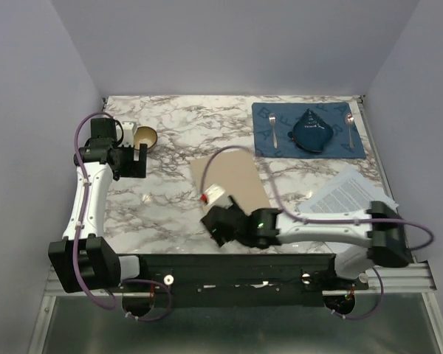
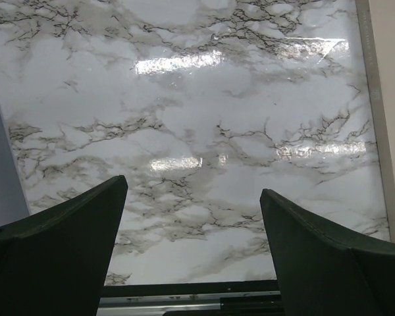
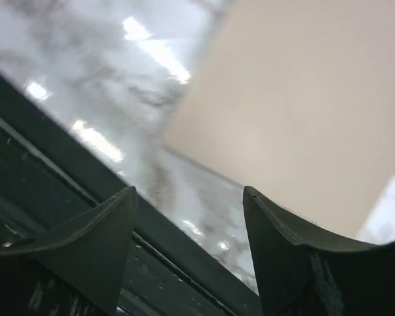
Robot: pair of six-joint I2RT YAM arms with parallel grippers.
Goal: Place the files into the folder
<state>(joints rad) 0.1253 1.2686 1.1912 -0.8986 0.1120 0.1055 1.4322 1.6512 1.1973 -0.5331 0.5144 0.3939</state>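
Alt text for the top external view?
Right pincer sits at the near edge of a tan folder, mid marble table. White files lie at right, blue placemat beyond; left pincer is by a cup, far left.

The tan folder (image 1: 236, 177) lies flat at mid-counter (image 1: 170, 140), slightly askew. The white printed files (image 1: 348, 190) lie apart to its right, near the edge.

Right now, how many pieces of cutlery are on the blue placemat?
2: the left utensil and the right utensil, at opposite sides of the blue placemat. None seems hidden.
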